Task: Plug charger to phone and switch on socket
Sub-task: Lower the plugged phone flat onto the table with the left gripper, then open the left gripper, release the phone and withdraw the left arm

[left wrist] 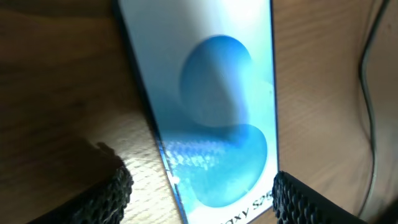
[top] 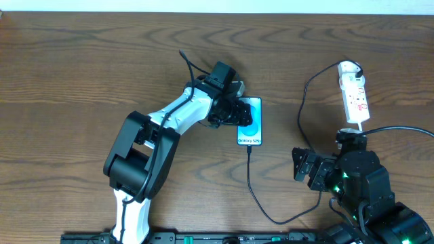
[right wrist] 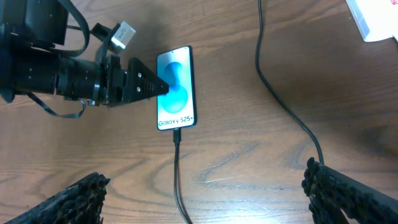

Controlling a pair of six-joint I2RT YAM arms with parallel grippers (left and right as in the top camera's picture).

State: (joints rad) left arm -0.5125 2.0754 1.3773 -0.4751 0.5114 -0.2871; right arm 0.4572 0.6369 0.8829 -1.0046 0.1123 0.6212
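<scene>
The phone (top: 250,122) lies flat on the wooden table with its blue screen up. My left gripper (top: 237,112) reaches over it from the left. In the left wrist view the phone (left wrist: 211,112) fills the frame and the left gripper (left wrist: 202,190) stands open, with a strip of bare wood between the left pad (left wrist: 106,196) and the phone's edge. The charger (right wrist: 176,162), a thin black cable, has its plug tip in the phone's (right wrist: 176,87) bottom edge. The white socket (top: 353,90) lies at the far right. My right gripper (right wrist: 205,186) hangs open over bare wood and the cable.
The black cable (top: 268,210) runs from the phone toward the front edge, then curves right under the right arm (top: 359,179). The same black lead (top: 303,108) loops left of the socket. A corner of the socket (right wrist: 373,18) shows at the top right of the right wrist view.
</scene>
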